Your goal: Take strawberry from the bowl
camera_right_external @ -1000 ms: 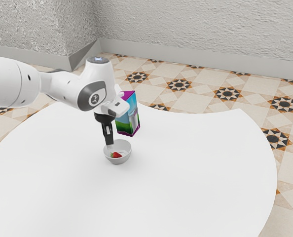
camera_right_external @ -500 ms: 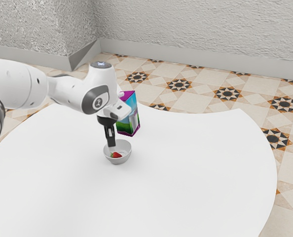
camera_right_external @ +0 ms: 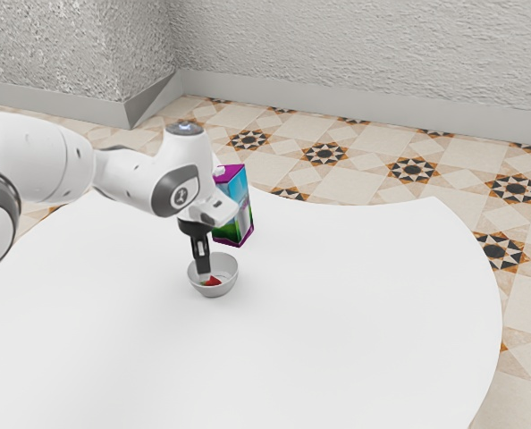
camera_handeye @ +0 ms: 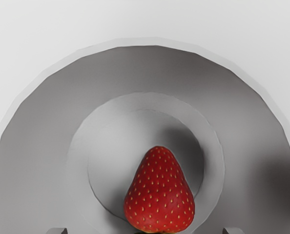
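Strawberry (camera_handeye: pixel 159 195) lies in the bowl (camera_right_external: pixel 230 276) below the spread gripper (camera_right_external: pixel 204 270); the nearby carton's (camera_right_external: pixel 240 210) colourful print is too small to read.

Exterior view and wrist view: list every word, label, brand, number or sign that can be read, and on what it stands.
None can be read.
Carton: coloured print, any lettering too small to read.
Round emblem and blue mark on the arm: too small to read.
Bowl and strawberry: no writing seen.
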Controlling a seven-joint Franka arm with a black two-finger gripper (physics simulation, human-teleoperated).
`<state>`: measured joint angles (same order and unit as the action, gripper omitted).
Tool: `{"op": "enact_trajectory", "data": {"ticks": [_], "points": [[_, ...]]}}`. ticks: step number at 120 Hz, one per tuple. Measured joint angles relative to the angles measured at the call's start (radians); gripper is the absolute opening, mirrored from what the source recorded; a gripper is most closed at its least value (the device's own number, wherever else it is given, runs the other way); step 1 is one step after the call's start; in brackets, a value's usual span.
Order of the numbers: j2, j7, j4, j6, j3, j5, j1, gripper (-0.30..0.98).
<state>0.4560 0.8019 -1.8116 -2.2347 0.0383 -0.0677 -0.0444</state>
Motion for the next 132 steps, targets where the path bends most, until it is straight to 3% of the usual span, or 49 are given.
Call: {"op": "enact_trajectory", "data": {"ticks": [132], "points": [[0.053, 0.012, 0.008, -0.06, 0.002, 0.045, -0.009, 0.39]]}}
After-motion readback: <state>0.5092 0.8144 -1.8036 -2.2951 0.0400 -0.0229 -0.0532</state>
